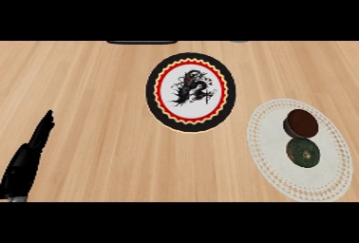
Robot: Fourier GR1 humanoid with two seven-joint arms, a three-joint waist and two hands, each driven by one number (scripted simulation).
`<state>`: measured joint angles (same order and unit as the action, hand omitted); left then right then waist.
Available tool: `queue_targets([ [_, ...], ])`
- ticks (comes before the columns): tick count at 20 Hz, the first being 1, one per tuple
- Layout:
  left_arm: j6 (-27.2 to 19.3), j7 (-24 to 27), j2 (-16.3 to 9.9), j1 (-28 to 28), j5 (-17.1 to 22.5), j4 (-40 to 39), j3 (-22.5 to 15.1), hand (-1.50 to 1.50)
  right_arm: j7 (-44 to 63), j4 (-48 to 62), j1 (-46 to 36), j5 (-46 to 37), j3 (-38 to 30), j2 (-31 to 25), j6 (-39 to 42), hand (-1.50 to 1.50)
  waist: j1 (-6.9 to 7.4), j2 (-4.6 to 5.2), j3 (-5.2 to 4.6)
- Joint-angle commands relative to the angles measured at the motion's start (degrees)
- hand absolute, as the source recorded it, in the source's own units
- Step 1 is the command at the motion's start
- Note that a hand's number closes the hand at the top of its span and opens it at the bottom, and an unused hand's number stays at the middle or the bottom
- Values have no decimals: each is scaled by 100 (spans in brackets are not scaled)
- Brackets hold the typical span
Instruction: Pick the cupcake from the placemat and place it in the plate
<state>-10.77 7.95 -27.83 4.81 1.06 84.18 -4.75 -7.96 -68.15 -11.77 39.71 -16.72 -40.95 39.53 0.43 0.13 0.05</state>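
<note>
A cupcake lies tipped on its side on the round white lace placemat point(273, 161) at the right. Its reddish-brown top point(302, 122) faces up the view and its dark green base point(303, 153) faces down. The plate point(160, 107) stands in the middle of the counter, black-rimmed with a red and yellow toothed ring and a black dragon figure on white. My left hand point(35, 140) shows at the lower left edge, fingers straight and pointing up, far from both plate and cupcake. The right hand does not show.
The light wooden counter point(91, 80) spreads all around. A dark object point(142, 42) and a small grey one point(240, 41) peek in at the far edge.
</note>
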Motion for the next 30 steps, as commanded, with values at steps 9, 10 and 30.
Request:
queue_targets([
  [9, 109, 51, 166, -48, -128, 12, -7, 0, 62, 648, -1016, -2322, 906, -834, 644, -150, 110, 16, -1],
  [10, -14, -158, 234, -46, -242, 189, -110, 0, -284, 1032, -1155, -2687, 948, -884, 792, -150, 154, 31, 7],
  [30, 393, -57, 281, -155, -260, -10, 362, 0, -1997, 2585, -2386, -5793, 2811, -221, 528, -150, 84, 17, 1],
])
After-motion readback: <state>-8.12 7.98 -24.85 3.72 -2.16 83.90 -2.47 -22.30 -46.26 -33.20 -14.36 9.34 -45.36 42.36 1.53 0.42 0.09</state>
